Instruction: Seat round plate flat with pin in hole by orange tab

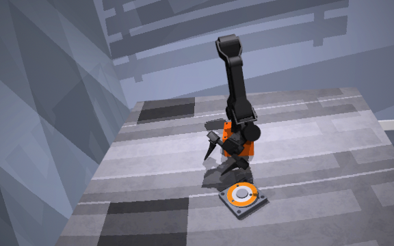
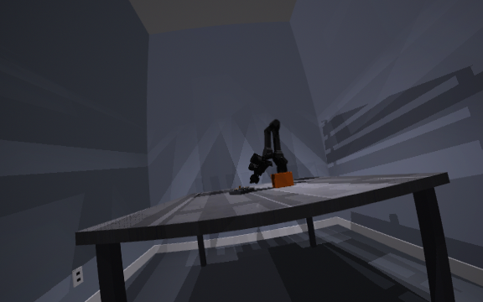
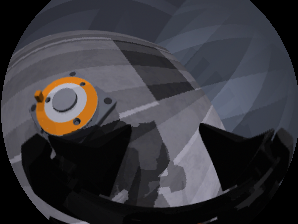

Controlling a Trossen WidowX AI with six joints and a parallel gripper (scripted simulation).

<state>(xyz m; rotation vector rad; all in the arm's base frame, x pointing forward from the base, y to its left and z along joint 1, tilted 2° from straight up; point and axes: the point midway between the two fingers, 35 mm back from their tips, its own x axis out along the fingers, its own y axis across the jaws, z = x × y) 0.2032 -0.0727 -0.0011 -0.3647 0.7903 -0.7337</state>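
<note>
The round plate (image 1: pixel 231 195) (image 3: pixel 90 104), an orange ring around a white one, sits around the grey post (image 1: pixel 241 193) (image 3: pixel 64 100) on the square grey base (image 1: pixel 245 210) (image 3: pixel 103 112). Its orange tab (image 3: pixel 39 96) stands up at the plate's left edge in the wrist view, with a dark hole (image 1: pixel 250 195) (image 3: pixel 48 100) beside it. Two other dark holes show in the ring. The pin cannot be made out, and the plate's tilt is hard to tell. My gripper (image 1: pixel 213 167) (image 3: pixel 166 127) is open and empty, above the table and off to the side of the plate, not touching it.
The arm's orange mount (image 1: pixel 247 149) (image 2: pixel 283 179) stands behind the base in the top view. The base lies on the grey patterned table (image 1: pixel 142 154) (image 2: pixel 208 210). The gripper's shadow falls between the mount and the base.
</note>
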